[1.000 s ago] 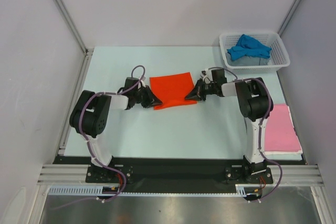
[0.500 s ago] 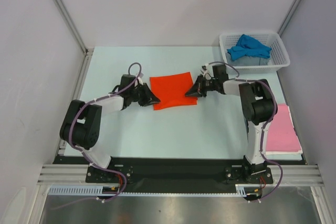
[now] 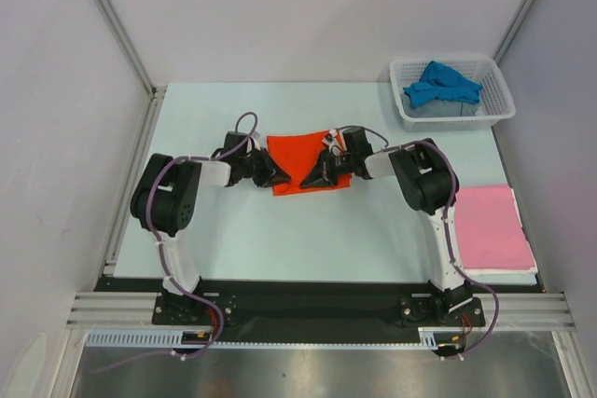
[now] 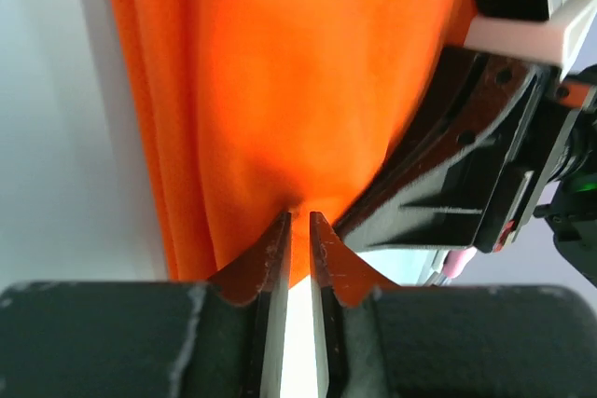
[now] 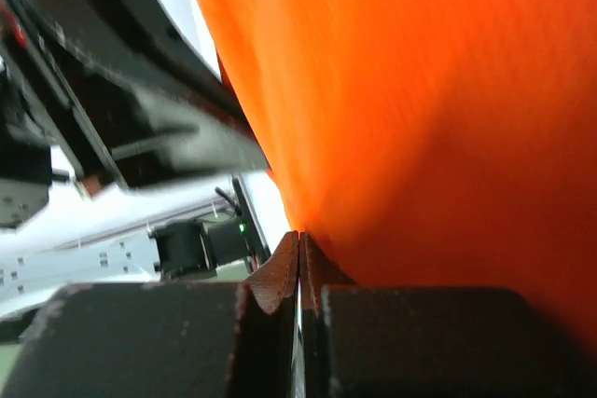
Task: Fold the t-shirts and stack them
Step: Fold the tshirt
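The orange-red t-shirt [image 3: 297,157] lies partly folded at the table's middle. My left gripper [image 3: 272,177] is at its near left corner, the jaws closed to a thin gap with a pucker of orange cloth [image 4: 280,90] at the tips [image 4: 298,219]. My right gripper [image 3: 313,177] is shut over the shirt's middle, close to the left gripper; orange cloth [image 5: 420,100] fills its view above the tips [image 5: 298,236]. The pink t-shirt [image 3: 494,227] lies folded at the right. The blue t-shirt [image 3: 440,83] is crumpled in the basket.
A white mesh basket [image 3: 504,111] stands at the back right corner. The right gripper's black body [image 4: 466,174] is close in front of the left gripper. The left gripper's body [image 5: 121,118] shows blurred in the right wrist view. Walls enclose the table on three sides.
My right gripper has moved left from the shirt's right edge to over its middle, leaving that edge where it was. The left gripper stays at the near left corner.
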### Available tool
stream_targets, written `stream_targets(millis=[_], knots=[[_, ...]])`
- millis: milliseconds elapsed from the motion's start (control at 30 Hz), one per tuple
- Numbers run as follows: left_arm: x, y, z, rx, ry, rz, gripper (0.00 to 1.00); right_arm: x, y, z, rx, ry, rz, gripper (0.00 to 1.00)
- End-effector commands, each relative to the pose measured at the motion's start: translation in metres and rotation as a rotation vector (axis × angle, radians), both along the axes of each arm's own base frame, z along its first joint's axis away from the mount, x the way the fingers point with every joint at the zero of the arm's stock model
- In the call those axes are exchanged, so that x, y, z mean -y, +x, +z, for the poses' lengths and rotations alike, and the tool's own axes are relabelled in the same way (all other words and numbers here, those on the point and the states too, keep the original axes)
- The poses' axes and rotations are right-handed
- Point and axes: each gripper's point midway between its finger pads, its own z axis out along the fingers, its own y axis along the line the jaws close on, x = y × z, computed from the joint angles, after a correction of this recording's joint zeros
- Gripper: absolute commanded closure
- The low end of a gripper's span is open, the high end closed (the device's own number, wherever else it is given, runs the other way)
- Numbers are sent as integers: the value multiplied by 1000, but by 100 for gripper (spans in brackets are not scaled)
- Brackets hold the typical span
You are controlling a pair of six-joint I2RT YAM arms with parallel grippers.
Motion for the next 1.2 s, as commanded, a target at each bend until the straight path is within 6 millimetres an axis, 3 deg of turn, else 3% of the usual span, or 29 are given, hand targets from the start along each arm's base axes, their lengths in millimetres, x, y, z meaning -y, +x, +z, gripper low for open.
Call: stream_targets(millis=[0, 100, 167, 233, 300, 333, 400, 433, 467, 567, 600, 667, 700, 767, 800, 867, 900, 967, 1033, 1067, 1167], knots=[[-11, 1, -5, -2, 50, 13, 82, 19, -22, -1, -5, -14, 33, 100], [-17, -5, -4, 10, 77, 6, 82, 51, -39, -7, -25, -59, -6, 100], [-23, -10, -6, 11, 120, -9, 82, 76, -37, -3, -14, -82, -62, 100], [-25, -9, 6, 69, 145, -35, 82, 98, -47, 9, 3, -121, -77, 100], [-30, -18, 13, 71, 195, -52, 78, 122, -44, 21, 26, -165, -126, 100], [-31, -17, 32, 143, 214, -76, 74, 133, -50, 35, 21, -199, -143, 99], [-30, -24, 43, 186, 282, -104, 63, 162, -41, 39, 58, -305, -222, 86], [-29, -21, 64, 272, 313, -131, 60, 171, -43, 52, 64, -331, -250, 75], [-29, -28, 68, 279, 350, -155, 58, 179, -40, 56, 85, -353, -275, 71], [-14, -36, 99, 433, 505, -245, 46, 189, -37, 74, 131, -389, -313, 60], [5, -48, 104, 492, 547, -307, 43, 189, -37, 79, 140, -389, -314, 58], [10, -49, 116, 615, 683, -345, 35, 192, -37, 87, 158, -391, -326, 54], [29, -62, 116, 692, 725, -446, 33, 193, -36, 89, 154, -389, -339, 52], [35, -65, 114, 757, 842, -491, 32, 199, -34, 95, 156, -381, -365, 50], [52, -78, 106, 822, 899, -610, 32, 201, -35, 100, 162, -379, -379, 48], [59, -82, 100, 915, 1021, -662, 31, 212, -33, 104, 169, -393, -414, 46], [73, -96, 87, 963, 1060, -745, 31, 215, -35, 107, 175, -397, -426, 44], [79, -96, 75, 1050, 1174, -814, 31, 225, -33, 107, 176, -410, -459, 42], [90, -100, 49, 1083, 1265, -903, 32, 233, -33, 105, 171, -406, -493, 41], [87, -95, 47, 1088, 1348, -888, 33, 237, -32, 105, 173, -403, -508, 41], [108, -97, 35, 1173, 1412, -935, 35, 241, -33, 105, 197, -395, -523, 41]])
